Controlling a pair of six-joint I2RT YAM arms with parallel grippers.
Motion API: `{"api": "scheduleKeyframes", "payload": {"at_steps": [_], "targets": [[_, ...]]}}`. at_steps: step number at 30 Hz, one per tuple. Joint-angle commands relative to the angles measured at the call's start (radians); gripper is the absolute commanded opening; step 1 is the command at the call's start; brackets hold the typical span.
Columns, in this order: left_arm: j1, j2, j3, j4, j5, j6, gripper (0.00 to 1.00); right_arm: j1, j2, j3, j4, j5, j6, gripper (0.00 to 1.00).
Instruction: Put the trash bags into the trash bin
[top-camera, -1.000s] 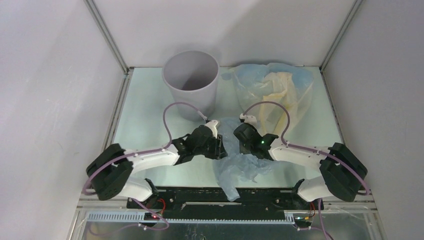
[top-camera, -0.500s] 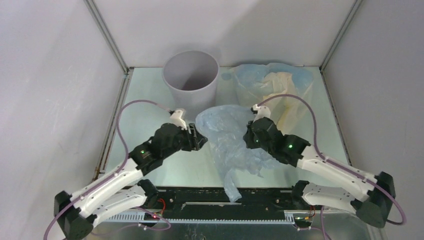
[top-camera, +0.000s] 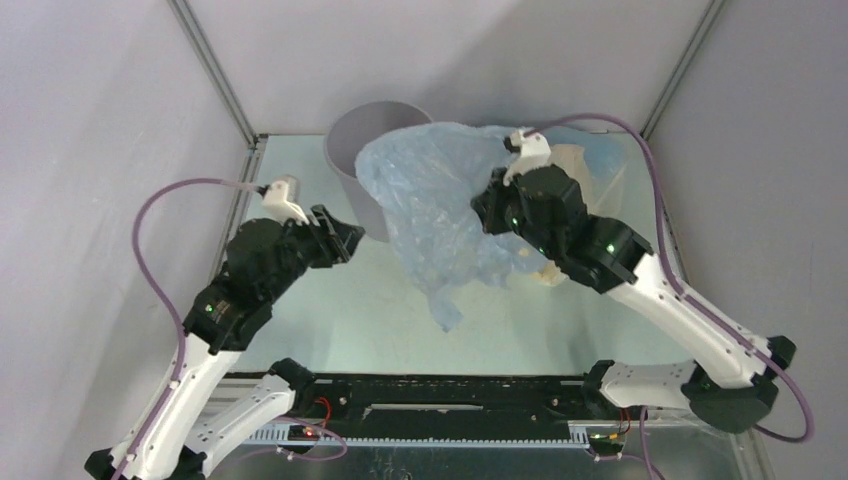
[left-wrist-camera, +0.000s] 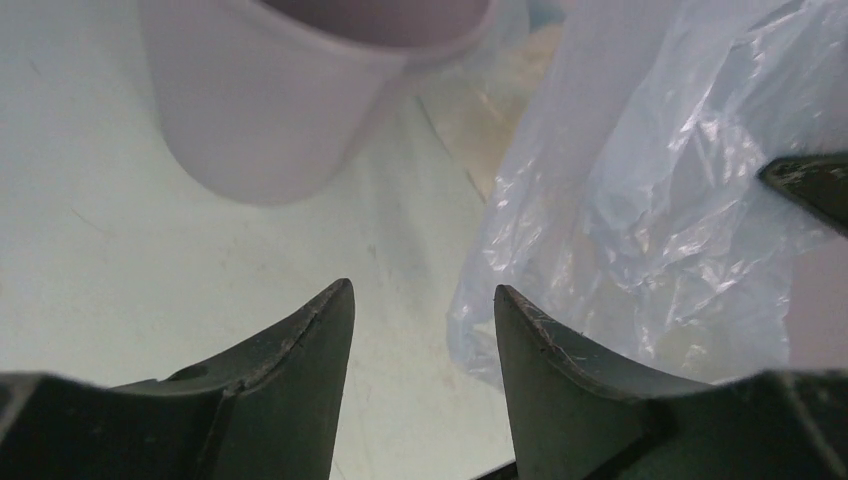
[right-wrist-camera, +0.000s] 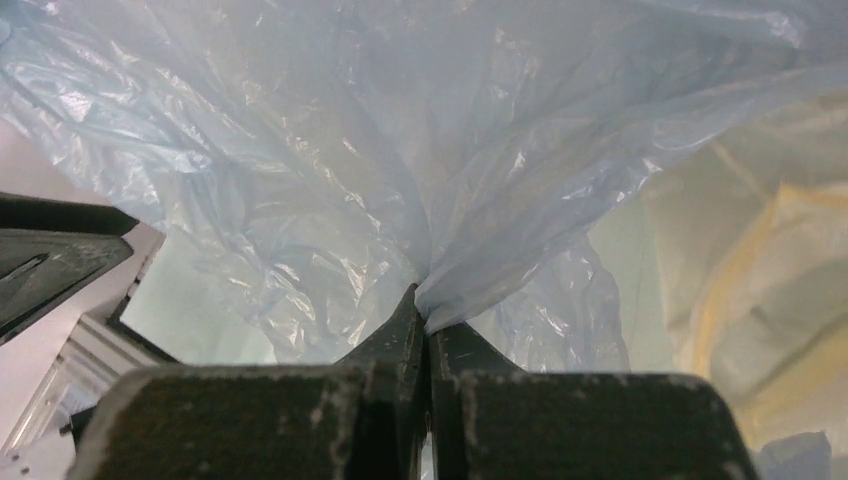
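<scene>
1. Transfer in hand: holding the pale blue bag (top-camera: 430, 200) aloft in the right gripper (right-wrist-camera: 425, 305), jaws clamped shut on a gathered fold.
2. Holding nothing in the left gripper (left-wrist-camera: 420, 300), jaws apart, near the trash bin (top-camera: 345, 140).
3. Hanging across the bin's right side in the top view, tail dangling above the table (top-camera: 330, 310); seemingly not yet inside.
4. Next, probably: carry over the opening, lower, release; mind the trailing tail.
5. Thin, crinkly, translucent; other bags (top-camera: 590, 165) lying at the back right.

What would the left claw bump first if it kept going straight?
Probably the hanging pale blue trash bag. Depth is unclear; it might brush the bin.
</scene>
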Motion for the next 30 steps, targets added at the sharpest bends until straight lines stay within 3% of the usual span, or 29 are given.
{"api": "scheduleKeyframes", "payload": {"at_steps": [1,12,19,23,30], "targets": [[0.083,0.058,0.137,-0.04,0.046,0.069,0.61,-0.022,0.142,0.187,-0.016,0.004,-0.102,0.0],[0.197,0.302,0.435,0.005,0.156,0.094,0.61,-0.079,0.468,0.522,0.045,-0.112,-0.194,0.0],[0.311,0.502,0.585,-0.017,0.246,0.059,0.6,-0.095,0.663,0.743,-0.022,-0.159,-0.24,0.01],[0.335,0.607,0.664,-0.018,0.263,0.048,0.61,-0.104,0.713,0.785,-0.017,-0.211,-0.257,0.12],[0.34,0.835,0.834,-0.006,0.324,-0.012,0.57,-0.136,0.746,0.84,-0.016,-0.362,-0.281,0.44]]}}
